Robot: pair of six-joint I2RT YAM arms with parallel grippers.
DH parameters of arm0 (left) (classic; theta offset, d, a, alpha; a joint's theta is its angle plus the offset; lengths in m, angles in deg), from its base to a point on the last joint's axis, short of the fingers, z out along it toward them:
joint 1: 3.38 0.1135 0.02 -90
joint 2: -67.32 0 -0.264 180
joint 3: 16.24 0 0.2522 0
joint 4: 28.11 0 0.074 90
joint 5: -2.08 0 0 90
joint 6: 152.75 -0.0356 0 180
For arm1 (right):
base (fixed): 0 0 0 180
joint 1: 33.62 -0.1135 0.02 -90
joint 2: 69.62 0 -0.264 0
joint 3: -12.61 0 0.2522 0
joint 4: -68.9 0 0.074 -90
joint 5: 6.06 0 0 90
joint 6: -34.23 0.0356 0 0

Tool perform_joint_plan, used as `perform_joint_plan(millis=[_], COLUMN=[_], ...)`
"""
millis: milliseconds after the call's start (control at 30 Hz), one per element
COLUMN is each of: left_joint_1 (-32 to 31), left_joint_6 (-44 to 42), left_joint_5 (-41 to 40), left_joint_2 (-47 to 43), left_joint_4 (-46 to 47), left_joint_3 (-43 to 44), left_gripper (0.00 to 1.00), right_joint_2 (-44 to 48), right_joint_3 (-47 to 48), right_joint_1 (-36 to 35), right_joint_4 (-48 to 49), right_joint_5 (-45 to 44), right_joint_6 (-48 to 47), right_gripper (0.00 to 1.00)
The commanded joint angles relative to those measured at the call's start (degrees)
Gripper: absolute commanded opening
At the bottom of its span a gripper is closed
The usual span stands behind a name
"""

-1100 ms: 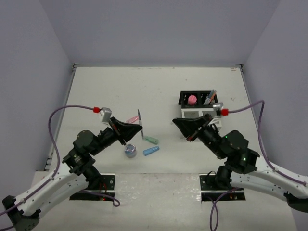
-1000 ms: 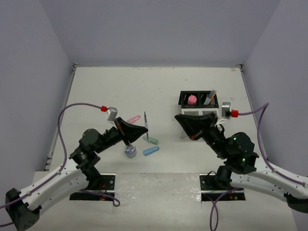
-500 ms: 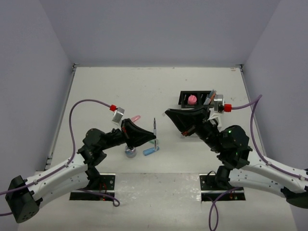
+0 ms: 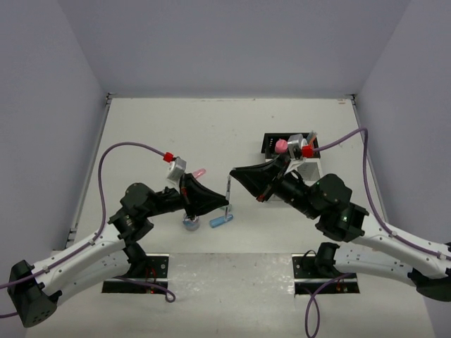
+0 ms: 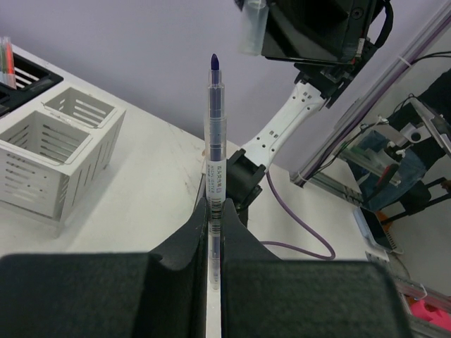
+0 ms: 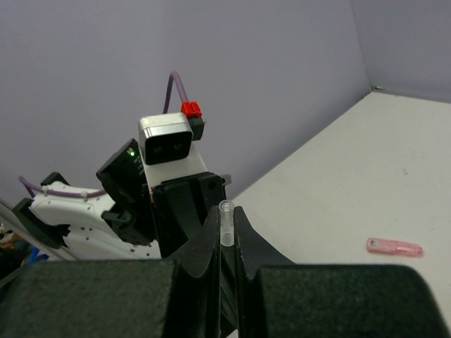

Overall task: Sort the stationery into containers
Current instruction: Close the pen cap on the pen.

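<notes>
My left gripper (image 4: pixel 224 203) is shut on a thin clear pen (image 4: pixel 228 191) with a bare blue tip, held upright in the left wrist view (image 5: pixel 215 162). My right gripper (image 4: pixel 235 173) is shut on a small clear pen cap (image 6: pixel 225 231) and points left, just above and right of the pen's top. On the table lie a pink capsule (image 4: pixel 199 172), a blue capsule (image 4: pixel 221 221) and a round blue-grey roll (image 4: pixel 190 223). The black organiser (image 4: pixel 271 143) holds a pink piece (image 4: pixel 281 146) and pens (image 4: pixel 311 138). The white organiser (image 5: pixel 60 151) is mostly hidden under my right arm in the top view.
The two arms nearly meet over the table's middle. The pink capsule also shows in the right wrist view (image 6: pixel 393 246). Purple cables loop off both wrists. Grey walls close the table on three sides.
My left gripper has carried the pen to the right and slightly nearer. My right gripper has swung left, away from the organisers, until its tip is next to the pen's top.
</notes>
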Motion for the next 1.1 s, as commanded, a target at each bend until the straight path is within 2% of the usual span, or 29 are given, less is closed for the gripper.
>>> perform_joint_plan(millis=[0, 1067], left_joint_1=[-0.3, -0.2], left_joint_6=[-3.2, -5.2], left_joint_5=[3.1, 3.1], left_joint_2=[-0.4, -1.5], left_joint_4=[-2.0, -4.9], left_joint_3=[2.5, 3.9], left_gripper=[0.00, 0.00], right_joint_2=[-1.0, -0.5], right_joint_3=[2.3, 2.8], right_joint_1=[-0.1, -0.1], right_joint_4=[-2.5, -5.7], right_joint_5=[1.2, -2.6], right_joint_6=[0.2, -3.6], right_gripper=[0.00, 0.00])
